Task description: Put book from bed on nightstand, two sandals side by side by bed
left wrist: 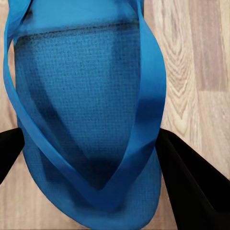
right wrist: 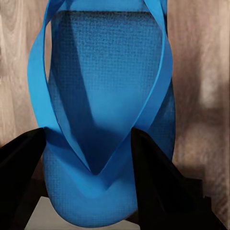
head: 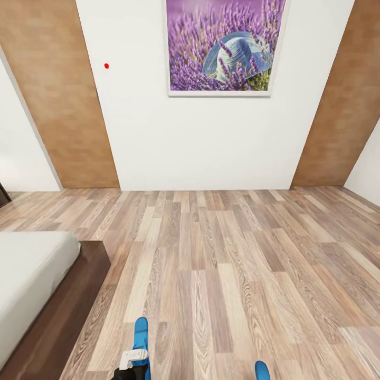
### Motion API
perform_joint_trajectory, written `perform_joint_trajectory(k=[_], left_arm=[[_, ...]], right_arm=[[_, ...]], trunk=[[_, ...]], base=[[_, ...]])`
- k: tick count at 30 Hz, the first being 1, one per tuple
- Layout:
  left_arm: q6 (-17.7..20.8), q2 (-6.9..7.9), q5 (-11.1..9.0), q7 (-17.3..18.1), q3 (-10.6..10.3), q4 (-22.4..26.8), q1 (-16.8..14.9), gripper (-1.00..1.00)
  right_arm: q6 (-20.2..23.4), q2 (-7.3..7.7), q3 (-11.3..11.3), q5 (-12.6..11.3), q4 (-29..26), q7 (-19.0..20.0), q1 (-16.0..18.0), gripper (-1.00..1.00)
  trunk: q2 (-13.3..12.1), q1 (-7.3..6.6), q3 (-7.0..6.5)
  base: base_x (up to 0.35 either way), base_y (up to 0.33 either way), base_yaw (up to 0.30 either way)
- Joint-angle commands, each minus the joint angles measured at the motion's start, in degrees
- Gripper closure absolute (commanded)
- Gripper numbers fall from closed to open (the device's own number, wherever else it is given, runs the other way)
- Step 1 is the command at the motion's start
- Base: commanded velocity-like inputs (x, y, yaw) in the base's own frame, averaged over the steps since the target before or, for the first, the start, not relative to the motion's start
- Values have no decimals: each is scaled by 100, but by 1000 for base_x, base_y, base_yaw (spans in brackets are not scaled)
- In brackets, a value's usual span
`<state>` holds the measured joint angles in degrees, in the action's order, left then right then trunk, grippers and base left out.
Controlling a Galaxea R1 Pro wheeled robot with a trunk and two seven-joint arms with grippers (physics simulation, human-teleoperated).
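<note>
- We are holding one sandal (left wrist: 86, 120) in the left gripper (left wrist: 91, 163), its dark fingers (left wrist: 191, 182) pressing the sole from both sides above the wood floor (head: 237, 264).
- The right gripper (right wrist: 88, 163) is clasping the other sandal (right wrist: 105, 110) in the same way.
- In the head view both blue tips are poking in at the bottom edge, well apart, with the bed (head: 31, 274) lying to our left.
- The grips are probably sitting near the toe end, so a sandal could be swinging or slipping out as we lower it.
- Releasing unevenly risks leaving the pair skewed or too far apart beside the bed.
</note>
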<state>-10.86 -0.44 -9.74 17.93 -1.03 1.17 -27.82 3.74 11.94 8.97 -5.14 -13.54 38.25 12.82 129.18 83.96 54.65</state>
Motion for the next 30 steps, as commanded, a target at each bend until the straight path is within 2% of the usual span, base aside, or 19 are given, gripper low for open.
perform_joint_trajectory(k=[1, 21, 30], left_arm=[[-12, 0, -52, 18, -12, -7, -4, 100], [-12, 0, -54, 18, -12, -11, -4, 100], [-12, 0, -54, 18, -12, -11, -4, 100]], right_arm=[[39, 1, 8, -58, 0, 23, 2, 100], [39, 1, 8, -58, 0, 25, 3, 100], [39, 1, 8, -58, 0, 25, 4, 100]], trunk=[[2, 2, 5], [2, 2, 5], [2, 2, 5]], base=[[323, 0, 0], [322, 0, 0], [322, 0, 60]])
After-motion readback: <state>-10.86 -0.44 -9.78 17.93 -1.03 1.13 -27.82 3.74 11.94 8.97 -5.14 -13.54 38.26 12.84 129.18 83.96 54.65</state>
